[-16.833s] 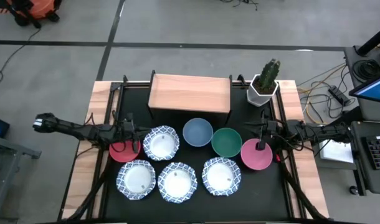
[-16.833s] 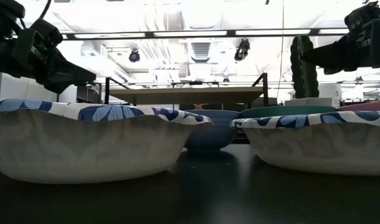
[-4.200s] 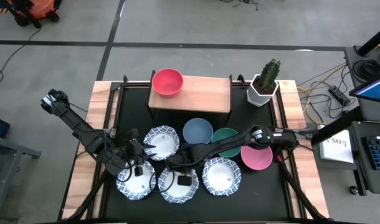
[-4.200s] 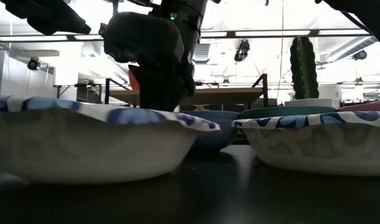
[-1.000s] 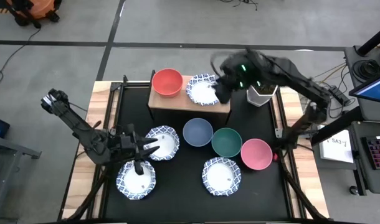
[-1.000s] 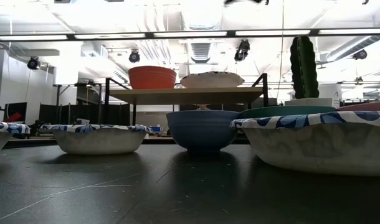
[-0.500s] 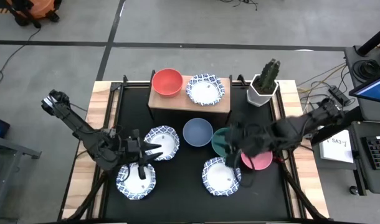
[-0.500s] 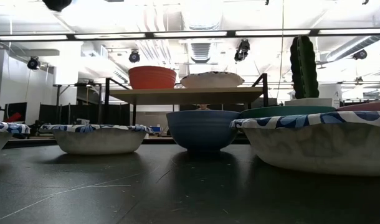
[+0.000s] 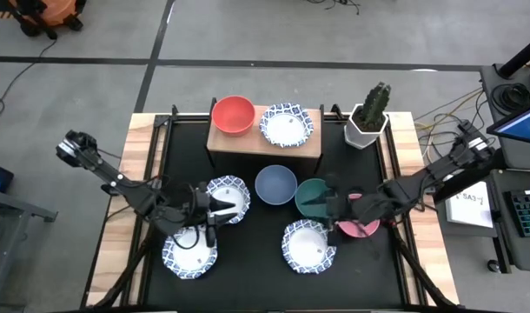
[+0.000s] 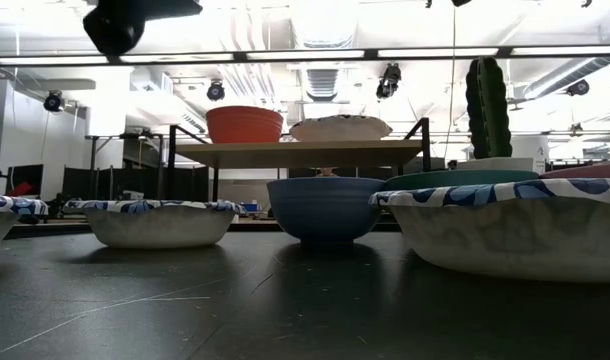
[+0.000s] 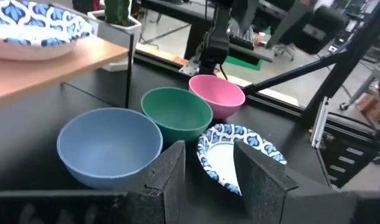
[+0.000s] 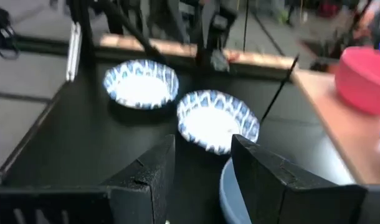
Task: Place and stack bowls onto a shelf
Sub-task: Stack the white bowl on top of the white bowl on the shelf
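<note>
Light wood shelf (image 9: 265, 139) already carries the red round bowl (image 9: 233, 115) and a blue-patterned scalloped white bowl (image 9: 286, 126). In front of it, both grippers hang empty, fingers parted, right gripper (image 9: 327, 207) over the green bowl (image 9: 312, 196); descending carelessly could knock neighbouring bowls

grey concrete floor (image 9: 274, 35), ceiling strip lights (image 10: 305, 53), black tabletop (image 9: 248, 283), cables (image 9: 439, 113) at right

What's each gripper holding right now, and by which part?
Nothing. The left gripper is open above a patterned bowl; the right gripper is open by the green bowl. Both wrist views show empty gaps.
</note>
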Available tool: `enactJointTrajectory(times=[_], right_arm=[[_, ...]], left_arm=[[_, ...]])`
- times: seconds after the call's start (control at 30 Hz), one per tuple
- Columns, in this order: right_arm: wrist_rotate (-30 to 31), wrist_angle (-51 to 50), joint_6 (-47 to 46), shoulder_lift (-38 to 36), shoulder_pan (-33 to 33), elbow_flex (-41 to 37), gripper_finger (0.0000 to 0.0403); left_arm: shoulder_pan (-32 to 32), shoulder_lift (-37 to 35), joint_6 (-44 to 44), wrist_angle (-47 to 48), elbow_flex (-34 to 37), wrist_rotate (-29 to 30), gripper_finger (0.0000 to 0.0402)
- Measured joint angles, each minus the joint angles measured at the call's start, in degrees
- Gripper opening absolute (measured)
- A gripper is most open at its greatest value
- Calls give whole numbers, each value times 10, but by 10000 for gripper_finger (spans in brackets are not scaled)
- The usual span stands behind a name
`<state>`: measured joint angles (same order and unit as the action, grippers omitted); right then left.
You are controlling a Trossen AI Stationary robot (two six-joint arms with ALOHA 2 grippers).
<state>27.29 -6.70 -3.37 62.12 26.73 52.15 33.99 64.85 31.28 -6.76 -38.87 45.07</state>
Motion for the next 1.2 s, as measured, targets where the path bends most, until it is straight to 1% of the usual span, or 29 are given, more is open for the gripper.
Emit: enactJointTrajectory(times=[0.1,0.2,0.3,0.4,0.57,0.7,0.8,0.93,1.03,1.1,1.2], right_arm=[[-3,28,26,-43,-9,-38,148],[-3,29,26,-81,-18,-70,148],[-2,34,19,-108,-22,-99,148],[-3,64,19,-121,-21,-129,148],[-7,129,14,-122,-21,-187,148],[-7,135,28,-126,-21,-200,148],[-8,135,45,-140,-21,-196,148],[-8,129,65,-173,-21,-184,148],[-24,116,70,-204,-21,-183,148],[-45,100,70,-221,-21,-184,148],[-53,86,71,-243,-21,-185,148]], left_arm=[[-16,7,18,-1,0,-13,120],[-31,14,37,2,0,-32,120],[-46,23,78,48,-19,-58,120],[-63,46,130,152,-59,-86,116],[-83,122,179,341,-140,-143,112],[-93,193,186,459,-194,-173,115],[-99,236,174,518,-223,-199,130],[-100,280,143,525,-242,-233,162],[-100,311,126,527,-248,-236,180],[-101,330,115,528,-250,-237,185],[-102,353,112,527,-252,-236,187]])
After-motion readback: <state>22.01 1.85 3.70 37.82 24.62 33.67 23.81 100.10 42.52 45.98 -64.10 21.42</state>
